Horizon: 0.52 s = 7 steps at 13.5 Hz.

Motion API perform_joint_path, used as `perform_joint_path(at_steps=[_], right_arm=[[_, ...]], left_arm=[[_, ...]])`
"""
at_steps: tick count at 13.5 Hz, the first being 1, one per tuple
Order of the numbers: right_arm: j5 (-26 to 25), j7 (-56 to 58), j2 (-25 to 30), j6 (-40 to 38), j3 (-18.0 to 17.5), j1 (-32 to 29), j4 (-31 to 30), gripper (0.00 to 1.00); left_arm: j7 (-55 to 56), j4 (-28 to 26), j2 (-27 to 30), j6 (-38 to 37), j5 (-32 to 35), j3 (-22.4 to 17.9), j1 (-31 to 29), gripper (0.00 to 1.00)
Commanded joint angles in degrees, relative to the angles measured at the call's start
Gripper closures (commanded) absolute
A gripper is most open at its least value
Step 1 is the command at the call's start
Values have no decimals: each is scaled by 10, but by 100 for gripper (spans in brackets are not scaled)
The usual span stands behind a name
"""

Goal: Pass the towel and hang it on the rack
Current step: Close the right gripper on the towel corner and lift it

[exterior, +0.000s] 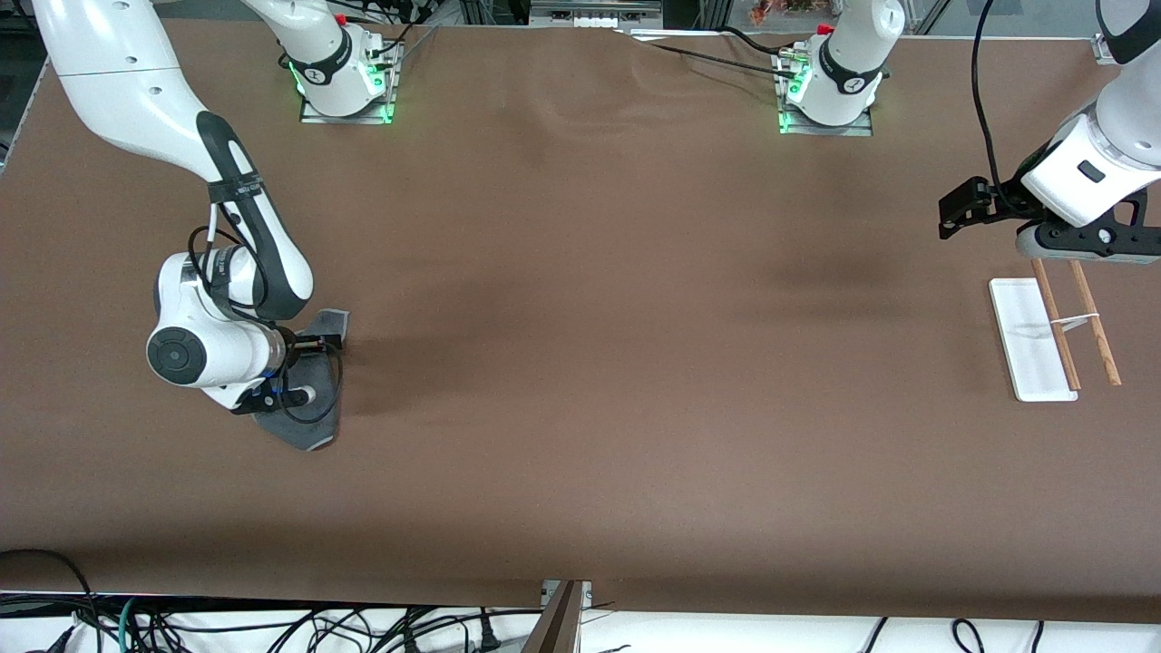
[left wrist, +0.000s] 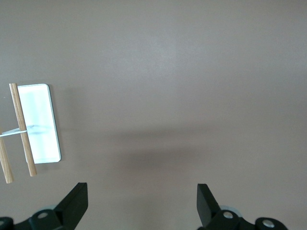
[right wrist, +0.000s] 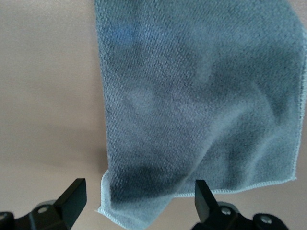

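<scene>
The dark grey towel (exterior: 313, 424) lies on the brown table toward the right arm's end, mostly hidden under the right hand in the front view. My right gripper (exterior: 288, 374) is low over it. In the right wrist view the towel (right wrist: 201, 96) fills most of the picture, and the right gripper (right wrist: 138, 201) is open with a towel corner between its fingertips (right wrist: 72, 197). The rack (exterior: 1029, 340), a white base with two wooden rods (exterior: 1093, 322), stands toward the left arm's end. My left gripper (exterior: 1079, 245) hangs over the rack's farther end, open and empty (left wrist: 141, 203). The rack (left wrist: 41, 122) shows beside it.
The brown table (exterior: 580, 317) is bare between towel and rack. Both arm bases (exterior: 345, 82) stand at the table edge farthest from the front camera. Cables (exterior: 272, 626) hang below the nearest edge.
</scene>
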<state>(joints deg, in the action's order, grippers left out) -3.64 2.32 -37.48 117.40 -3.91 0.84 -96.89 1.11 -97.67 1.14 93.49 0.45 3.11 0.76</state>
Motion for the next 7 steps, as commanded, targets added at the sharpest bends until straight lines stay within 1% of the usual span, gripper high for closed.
perform_joint_path(at_steps=[1, 3, 4, 5, 6, 7], right_arm=[[-4, 1, 0, 18, -1, -3, -12, 13], [-4, 1, 0, 22, -1, -3, -16, 54], [-4, 2, 0, 21, -1, -3, -16, 71], [-3, 2, 0, 21, -1, -3, -16, 83], [-4, 2, 0, 21, -1, -4, -16, 93], [-4, 2, 0, 20, -1, -4, -16, 100]], left_arm=[[-9, 2, 2, -1, 10, 2, -3, 0], [-9, 1, 2, -1, 10, 2, -3, 0], [-9, 2, 2, -1, 9, 2, -3, 0], [-9, 1, 2, 0, 10, 2, -3, 0], [-9, 2, 2, -1, 9, 2, -3, 0], [-9, 2, 2, -1, 9, 2, -3, 0]])
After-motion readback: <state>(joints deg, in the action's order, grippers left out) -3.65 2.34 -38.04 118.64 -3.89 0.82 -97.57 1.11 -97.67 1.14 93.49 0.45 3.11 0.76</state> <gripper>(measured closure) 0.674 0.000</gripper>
